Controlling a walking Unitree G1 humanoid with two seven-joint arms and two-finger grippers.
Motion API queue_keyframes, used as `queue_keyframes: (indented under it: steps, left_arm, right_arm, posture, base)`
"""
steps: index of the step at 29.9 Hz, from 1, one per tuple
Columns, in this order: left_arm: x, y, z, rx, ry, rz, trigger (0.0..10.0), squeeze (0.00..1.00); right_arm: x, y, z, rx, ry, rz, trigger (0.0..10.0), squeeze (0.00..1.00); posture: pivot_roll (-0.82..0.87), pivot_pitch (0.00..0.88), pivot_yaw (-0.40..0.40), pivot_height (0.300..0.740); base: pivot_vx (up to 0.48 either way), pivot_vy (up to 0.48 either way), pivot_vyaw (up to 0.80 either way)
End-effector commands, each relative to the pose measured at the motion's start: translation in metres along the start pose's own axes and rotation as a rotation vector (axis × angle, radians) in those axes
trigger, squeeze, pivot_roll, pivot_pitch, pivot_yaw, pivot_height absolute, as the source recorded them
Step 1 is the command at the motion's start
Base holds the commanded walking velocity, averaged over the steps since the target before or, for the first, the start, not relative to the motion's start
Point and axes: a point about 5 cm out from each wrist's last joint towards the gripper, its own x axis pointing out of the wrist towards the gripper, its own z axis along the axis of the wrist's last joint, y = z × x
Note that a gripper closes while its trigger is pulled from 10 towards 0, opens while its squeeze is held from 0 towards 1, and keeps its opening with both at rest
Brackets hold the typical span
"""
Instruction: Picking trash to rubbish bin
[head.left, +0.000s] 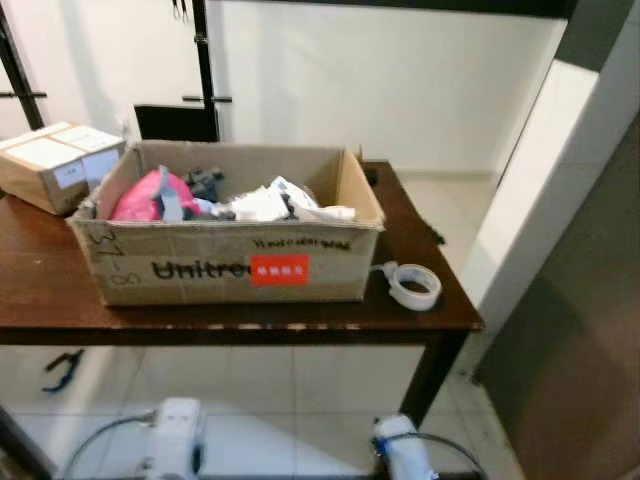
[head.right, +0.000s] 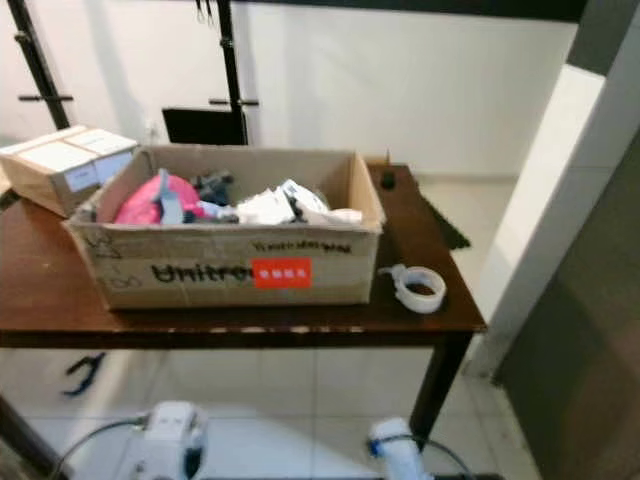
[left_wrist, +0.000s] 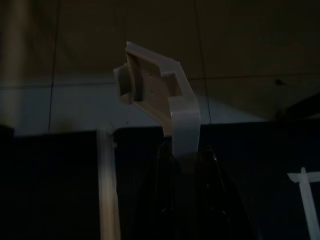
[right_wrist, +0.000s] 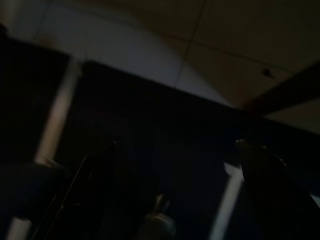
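An open brown cardboard box (head.left: 225, 262) holding crumpled pink and white trash (head.left: 215, 198) sits mid-table on the dark wooden table (head.left: 30, 290), near its front edge. A white tape roll (head.left: 414, 285) lies by the front right corner. A smaller taped carton (head.left: 55, 162) rests at the back left corner. Both arms are moving; the wrist views are too dark, so finger spread cannot be told.

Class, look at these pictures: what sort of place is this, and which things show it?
Probably a workroom or storage corner: a wooden table holding an open cardboard box of trash, a tape roll, and a sealed carton.
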Motion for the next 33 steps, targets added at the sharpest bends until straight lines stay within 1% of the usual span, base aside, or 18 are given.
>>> queue_keyframes:
  steps: [1,8,10,13,22,26,27,28,29,30,31,32,33]
  left_arm:
    - [0.001,-0.007,-0.001,0.008,0.006,-0.024,10.0,0.0]
    - [0.002,-0.006,0.0,0.01,0.003,-0.026,10.0,0.0]
    - [0.001,-0.006,0.002,-0.007,-0.028,-0.019,10.0,0.0]
    - [0.001,-0.006,0.0,0.023,-0.004,-0.013,10.0,0.0]
    - [-0.002,-0.008,-0.001,0.021,-0.031,-0.015,10.0,0.0]
    - [-0.002,-0.01,-0.001,0.032,-0.033,-0.026,10.0,0.0]
    - [-0.002,-0.012,-0.002,0.067,-0.024,-0.053,10.0,0.0]
    - [-0.002,-0.012,-0.002,0.067,-0.024,-0.053,10.0,0.0]
    - [-0.002,-0.016,0.0,0.18,-0.016,-0.11,10.0,0.0]
    - [-0.002,-0.018,0.001,0.24,-0.015,-0.137,10.0,0.0]
    - [-0.002,-0.018,0.001,0.24,-0.015,-0.137,10.0,0.0]
    - [-0.002,-0.02,0.005,0.304,-0.027,-0.176,10.0,0.0]
    - [-0.002,-0.022,0.007,0.34,-0.036,-0.2,10.0,0.0]
  right_arm:
    - [-0.007,-0.013,-0.014,0.012,0.039,-0.042,10.0,0.0]
    - [-0.007,-0.014,-0.014,0.01,0.041,-0.044,10.0,0.0]
    - [-0.007,-0.014,-0.014,0.009,0.043,-0.044,10.0,0.0]
    - [-0.007,-0.014,-0.014,0.009,0.044,-0.045,10.0,0.0]
    - [-0.008,-0.015,-0.015,0.009,0.048,-0.04,10.0,0.0]
    - [-0.008,-0.016,-0.015,-0.01,0.055,-0.026,10.0,0.0]
    - [-0.008,-0.017,-0.014,-0.033,0.066,-0.007,10.0,0.0]
    - [-0.008,-0.017,-0.014,-0.033,0.066,-0.007,10.0,0.0]
    - [-0.008,-0.02,-0.012,-0.052,0.087,0.038,10.0,0.0]
    - [-0.008,-0.021,-0.011,-0.061,0.095,0.062,10.0,0.0]
    - [-0.008,-0.021,-0.011,-0.061,0.095,0.062,10.0,0.0]
    - [-0.008,-0.022,-0.007,-0.065,0.091,0.098,10.0,0.0]
    - [-0.008,-0.023,-0.004,-0.068,0.086,0.121,10.0,0.0]
  posture:
    - [0.03,0.051,-0.029,0.74]
    - [0.03,0.048,-0.029,0.74]
    - [0.03,0.05,-0.029,0.74]
    - [0.03,0.051,-0.029,0.74]
    - [0.04,0.054,-0.035,0.74]
    - [0.04,0.053,-0.041,0.74]
    - [0.04,0.053,-0.042,0.74]
    - [0.04,0.053,-0.042,0.74]
    - [0.04,0.052,-0.046,0.74]
    - [0.04,0.052,-0.046,0.74]
    - [0.04,0.052,-0.046,0.74]
    - [0.04,0.052,-0.046,0.74]
    - [0.04,0.054,-0.049,0.74]
  base:
    - [0.337,0.0,0.0]
    - [0.323,0.0,0.0]
    - [0.0,0.0,0.0]
    - [0.0,0.0,0.0]
    - [0.0,0.0,0.0]
    - [0.0,0.0,0.0]
    - [0.0,0.0,0.0]
    - [0.0,0.0,0.0]
    - [0.0,0.0,0.0]
    - [0.0,0.0,0.0]
    - [0.0,0.0,0.0]
    - [0.0,0.0,0.0]
    - [0.0,0.0,0.0]
